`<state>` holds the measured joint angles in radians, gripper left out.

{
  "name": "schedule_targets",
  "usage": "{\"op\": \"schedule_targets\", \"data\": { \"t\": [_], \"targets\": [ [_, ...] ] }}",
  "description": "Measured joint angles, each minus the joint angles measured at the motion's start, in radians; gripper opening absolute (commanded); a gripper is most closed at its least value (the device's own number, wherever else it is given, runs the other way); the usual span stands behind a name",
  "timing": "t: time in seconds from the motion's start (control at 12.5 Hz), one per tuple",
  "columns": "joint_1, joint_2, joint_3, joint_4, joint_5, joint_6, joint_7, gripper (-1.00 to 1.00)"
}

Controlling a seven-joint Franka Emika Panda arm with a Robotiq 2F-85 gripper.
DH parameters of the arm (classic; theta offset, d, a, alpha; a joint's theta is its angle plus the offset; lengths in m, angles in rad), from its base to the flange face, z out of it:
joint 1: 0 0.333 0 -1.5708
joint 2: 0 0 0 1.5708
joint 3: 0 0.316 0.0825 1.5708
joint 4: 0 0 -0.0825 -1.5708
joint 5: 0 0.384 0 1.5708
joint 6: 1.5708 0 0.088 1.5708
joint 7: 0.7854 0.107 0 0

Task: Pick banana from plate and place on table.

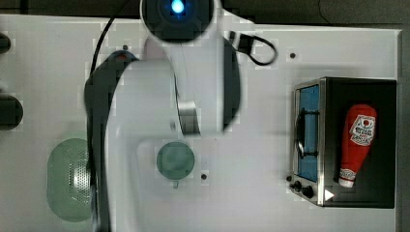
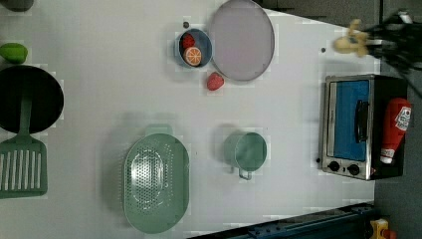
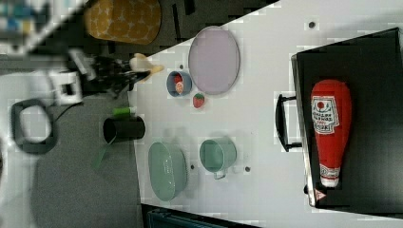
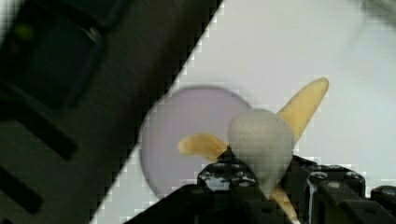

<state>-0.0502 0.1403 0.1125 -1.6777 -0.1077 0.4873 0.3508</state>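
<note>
White bench [image 2: 99, 89] with a few dark holes, dark floor past its edge. Going left to right in the left view: black pan [image 2: 27, 99] with a green spatula [image 2: 22, 169], green perforated strainer [image 2: 156, 186], small blue bowl [image 2: 194, 47] holding an orange slice [image 2: 192, 56] and a strawberry, a second strawberry [image 2: 215, 81] loose on the bench, green mug [image 2: 246, 152], lilac plate [image 2: 242, 40], toaster oven [image 2: 351, 127] with a ketchup bottle [image 2: 394, 129] lying on top.

Pincer [image 2: 370, 42] is at the left view's top right, raised off the bench edge, past the plate and well away from the strainer and mug. It is clenched on the banana [image 2: 351, 42], which sticks out of it toward the plate. Plate is bare.

Wrist view: banana [image 4: 303, 105] sits gripped in the pincer [image 4: 261, 186]; peel-like yellow pieces splay out either side of a pale rounded core. Plate [image 4: 187, 135] lies below and behind it, at the bench edge.

Right view: pincer [image 3: 121, 71] with the banana [image 3: 142, 64] hangs high over the bench by its edge, near the blue bowl [image 3: 179, 83].
</note>
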Motion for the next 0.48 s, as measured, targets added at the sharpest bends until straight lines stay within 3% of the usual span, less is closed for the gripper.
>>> {"op": "schedule_targets", "data": {
  "t": [0.24, 0.48],
  "targets": [
    [-0.037, -0.236, -0.025, -0.232, 0.025, 0.002, -0.001, -0.49],
    [-0.041, -0.301, -0.072, -0.445, 0.018, 0.030, -0.001, -0.49]
  ]
}}
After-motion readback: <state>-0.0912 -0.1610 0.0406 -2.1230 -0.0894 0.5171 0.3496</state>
